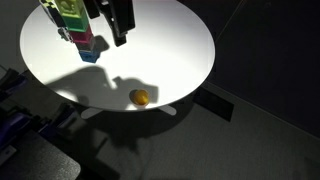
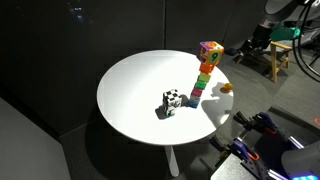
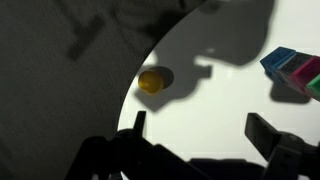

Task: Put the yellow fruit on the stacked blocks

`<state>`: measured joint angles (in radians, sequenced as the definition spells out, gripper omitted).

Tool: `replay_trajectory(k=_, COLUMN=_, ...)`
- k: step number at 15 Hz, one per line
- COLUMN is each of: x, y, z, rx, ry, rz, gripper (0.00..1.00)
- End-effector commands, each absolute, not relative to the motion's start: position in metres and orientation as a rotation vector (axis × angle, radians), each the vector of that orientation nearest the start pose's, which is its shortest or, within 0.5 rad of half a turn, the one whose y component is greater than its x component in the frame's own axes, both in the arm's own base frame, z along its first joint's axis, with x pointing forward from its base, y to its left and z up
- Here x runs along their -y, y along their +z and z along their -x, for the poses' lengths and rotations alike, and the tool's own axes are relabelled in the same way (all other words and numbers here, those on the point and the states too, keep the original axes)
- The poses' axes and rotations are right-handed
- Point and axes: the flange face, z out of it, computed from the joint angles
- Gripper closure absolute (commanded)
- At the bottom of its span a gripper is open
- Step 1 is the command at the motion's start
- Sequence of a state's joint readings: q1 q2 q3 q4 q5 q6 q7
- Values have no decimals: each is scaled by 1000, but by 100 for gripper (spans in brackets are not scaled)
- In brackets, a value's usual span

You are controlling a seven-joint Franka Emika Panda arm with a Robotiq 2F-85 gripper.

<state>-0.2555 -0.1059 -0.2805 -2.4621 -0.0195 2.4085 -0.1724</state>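
The yellow fruit [image 1: 141, 97] lies on the round white table [image 1: 170, 40] close to its rim; it also shows in an exterior view [image 2: 227, 88] and in the wrist view [image 3: 150, 80]. The stacked blocks [image 1: 72, 25] stand upright as a tall tower [image 2: 207, 68], green and yellow above, pink and blue at the base [image 3: 290, 66]. My gripper [image 1: 118, 38] hangs above the table beside the tower, well away from the fruit. In the wrist view the gripper [image 3: 200, 122] is open, its dark fingers wide apart over bare tabletop with nothing between them.
A small black-and-white object [image 2: 172, 100] sits on the table near the tower. The room is dark around the lit table. A wooden chair [image 2: 280, 50] and dark equipment [image 2: 270, 145] stand beyond the table's edge.
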Motion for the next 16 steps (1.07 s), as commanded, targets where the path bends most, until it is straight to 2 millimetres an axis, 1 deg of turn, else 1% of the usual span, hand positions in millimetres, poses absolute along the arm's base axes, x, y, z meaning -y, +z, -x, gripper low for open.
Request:
replay_trajectory(k=1, x=239, y=335, z=-440, rx=-531, ry=-44, rz=3124, gripper=0)
replay_trajectory(k=4, x=239, y=326, z=-462, rx=-502, ry=-25, rz=3145, gripper=0)
replay_trajectory(k=7, x=245, y=312, z=-476, rx=-461, ry=-11, rz=3153, gripper=0)
replay_trajectory(k=12, x=262, y=286, z=-492, rx=-420, ry=15, rz=3135, gripper=0)
replay_trajectory(k=16, x=273, y=272, z=-501, rx=-381, ry=-23, rz=3099, gripper=0)
